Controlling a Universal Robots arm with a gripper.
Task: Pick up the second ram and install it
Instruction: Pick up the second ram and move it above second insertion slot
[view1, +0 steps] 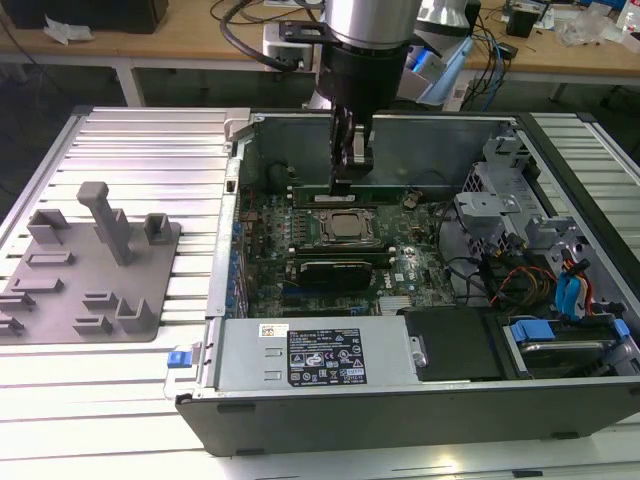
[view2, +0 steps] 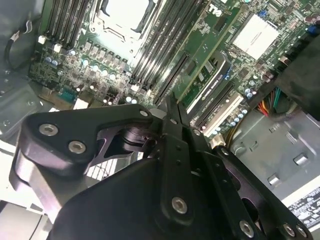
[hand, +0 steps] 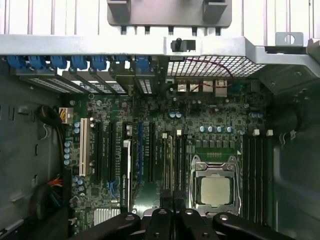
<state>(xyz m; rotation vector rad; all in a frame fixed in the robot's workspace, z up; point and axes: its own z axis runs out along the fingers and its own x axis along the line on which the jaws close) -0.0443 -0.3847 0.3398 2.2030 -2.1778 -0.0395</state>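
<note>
My gripper reaches down into the open computer case, beside the processor socket. Its fingers are shut on the second ram, a thin green stick lying level along the exterior view's left-right line. In the first wrist view the ram shows edge-on, running out from the gripper over the black memory slots next to the socket. In the second wrist view the gripper holds the green stick. I cannot tell whether the ram is touching a slot.
A grey plastic fixture lies on the ribbed table at the exterior view's left. Inside the case are the power supply at the front, a drive cage and cables on the right, and expansion slots.
</note>
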